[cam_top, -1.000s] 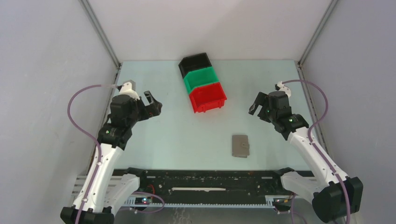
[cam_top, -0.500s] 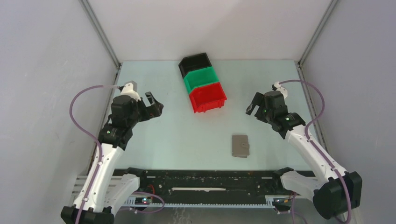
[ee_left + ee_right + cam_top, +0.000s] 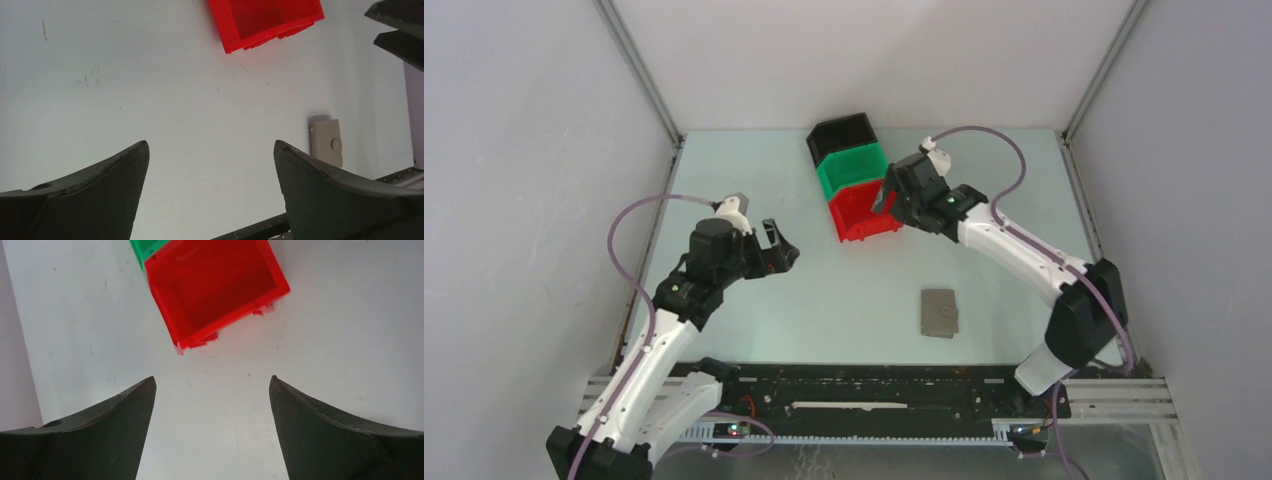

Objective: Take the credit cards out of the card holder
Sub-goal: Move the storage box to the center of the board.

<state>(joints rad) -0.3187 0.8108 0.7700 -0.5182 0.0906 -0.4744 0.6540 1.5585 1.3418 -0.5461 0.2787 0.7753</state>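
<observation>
Card holder count: one card holder (image 3: 940, 313), folded shut with its tab fastened.
Card holder location: flat on the table (image 3: 774, 310), near-right of centre, toward the near edge from the red bin, well apart from both grippers.
Credit cards count: cannot be told; none shows outside the shut holder.
Bin count: three, in one touching row: black bin (image 3: 842, 133) farthest, green bin (image 3: 854, 165) in the middle, red bin (image 3: 869, 210) nearest.
Arm count: two.
Left arm pose: reaches forward from its base, wrist turned toward table centre.
Left gripper (image 3: 782, 243): jaws spread wide, holding nothing, clear of the table.
Right arm pose: elbow out at the right edge, forearm angled toward the bins.
Right gripper (image 3: 886, 193): jaws spread wide, holding nothing, raised at the red bin's right side.
</observation>
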